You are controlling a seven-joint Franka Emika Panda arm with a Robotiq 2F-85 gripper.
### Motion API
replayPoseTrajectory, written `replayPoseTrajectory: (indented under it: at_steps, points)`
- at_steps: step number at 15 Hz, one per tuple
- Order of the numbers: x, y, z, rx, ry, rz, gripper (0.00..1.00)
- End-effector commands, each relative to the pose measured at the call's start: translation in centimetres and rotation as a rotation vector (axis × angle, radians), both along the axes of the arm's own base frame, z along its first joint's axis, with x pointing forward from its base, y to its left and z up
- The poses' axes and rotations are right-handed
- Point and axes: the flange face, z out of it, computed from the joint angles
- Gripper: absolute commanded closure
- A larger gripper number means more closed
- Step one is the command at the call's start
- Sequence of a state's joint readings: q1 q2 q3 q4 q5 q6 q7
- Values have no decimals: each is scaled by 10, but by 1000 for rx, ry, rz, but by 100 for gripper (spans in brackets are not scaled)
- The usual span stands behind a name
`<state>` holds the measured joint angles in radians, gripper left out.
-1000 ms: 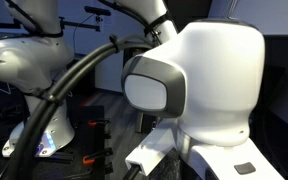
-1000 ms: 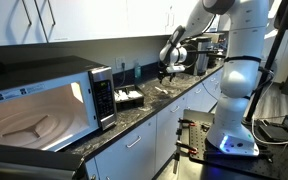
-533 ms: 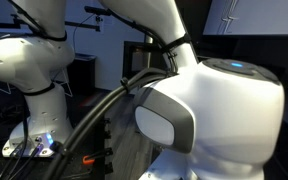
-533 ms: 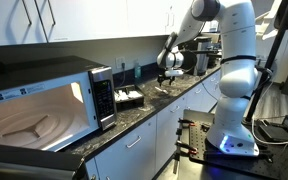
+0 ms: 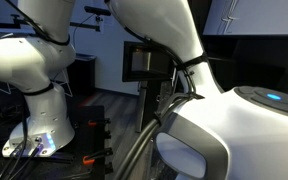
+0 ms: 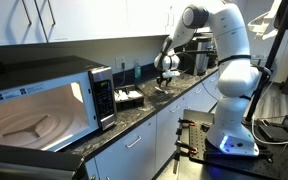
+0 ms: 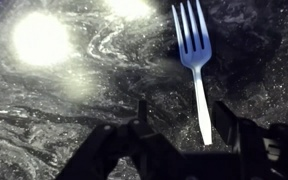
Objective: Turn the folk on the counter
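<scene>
In the wrist view a pale plastic fork [image 7: 196, 62] lies flat on the glossy black, grey-speckled counter [image 7: 74, 100], tines pointing away and handle end toward me. My gripper [image 7: 181, 120] is open above it, and the handle end lies between the two dark fingers, nearer one of them. In an exterior view the gripper [image 6: 165, 73] hangs low over the counter [image 6: 174, 92]; the fork is just a small pale streak there. The remaining exterior view shows mostly white arm housing and cables.
A microwave [image 6: 44, 100] with its door open stands on the counter, with a small black tray [image 6: 130, 97] beside it. Dark appliances [image 6: 199, 58] stand at the counter's far end. Bright lamp glare [image 7: 39, 38] reflects off the stone. My own base [image 5: 29, 70] stands on a black table top.
The arm has swung and lowered its gripper toward the counter. The arm housing has shifted across the close exterior view.
</scene>
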<state>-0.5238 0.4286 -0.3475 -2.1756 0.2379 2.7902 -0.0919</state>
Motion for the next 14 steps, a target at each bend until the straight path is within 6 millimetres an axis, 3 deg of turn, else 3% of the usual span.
replayPoseTrajectory:
  at_steps: [1, 2, 5, 9, 12, 14]
  points:
    - [14, -8, -2, -21, 2, 25, 32]
    - [17, -8, -4, -23, 3, 27, 32]
    - [23, -7, -8, -19, 5, 39, 21]
    - [35, 0, -11, -13, -1, 62, 25]
    - [39, 3, -14, -8, 0, 72, 42]
    - [41, 4, -14, -8, 0, 75, 44]
